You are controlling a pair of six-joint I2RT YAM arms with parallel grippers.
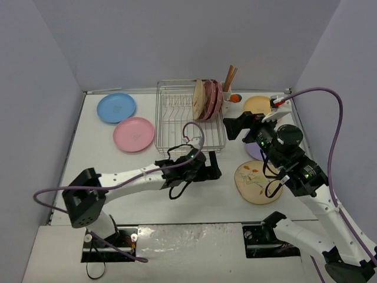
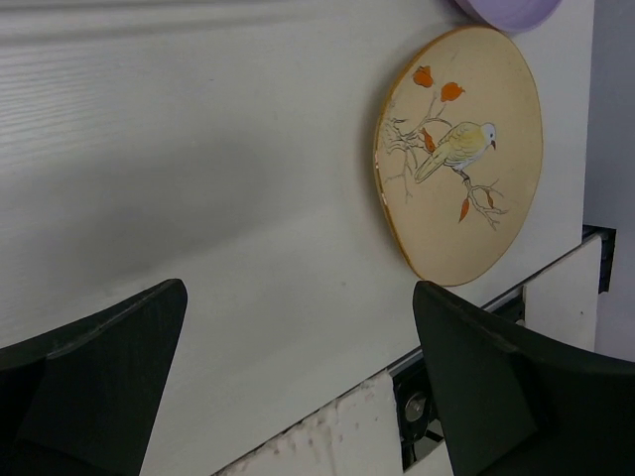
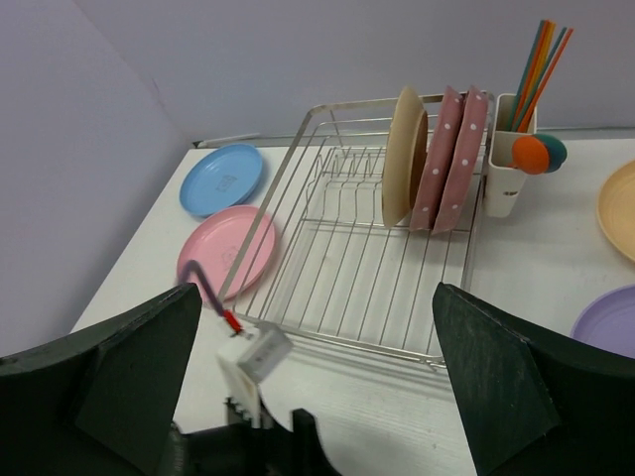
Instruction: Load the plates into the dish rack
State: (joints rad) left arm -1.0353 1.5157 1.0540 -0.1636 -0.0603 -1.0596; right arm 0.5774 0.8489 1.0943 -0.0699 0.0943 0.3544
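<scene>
The dish rack (image 1: 177,118) stands mid-table with a beige plate (image 1: 198,99) and two dotted dark-pink plates (image 1: 213,99) upright at its right end. A blue plate (image 1: 116,108) and a pink plate (image 1: 134,134) lie left of it. An orange-yellow plate (image 1: 259,106), a lavender plate (image 1: 252,150) and a beige bird-print plate (image 1: 257,181) lie to the right. My left gripper (image 1: 214,171) is open and empty in front of the rack, facing the bird plate (image 2: 461,149). My right gripper (image 1: 234,127) is open and empty beside the rack's right end (image 3: 367,258).
A white utensil cup (image 3: 511,164) with sticks and spoons hangs on the rack's right side. The left arm's wrist and cable (image 3: 248,357) sit just below my right gripper. Walls close the table on three sides. The table's near edge (image 2: 327,416) is clear of my left gripper.
</scene>
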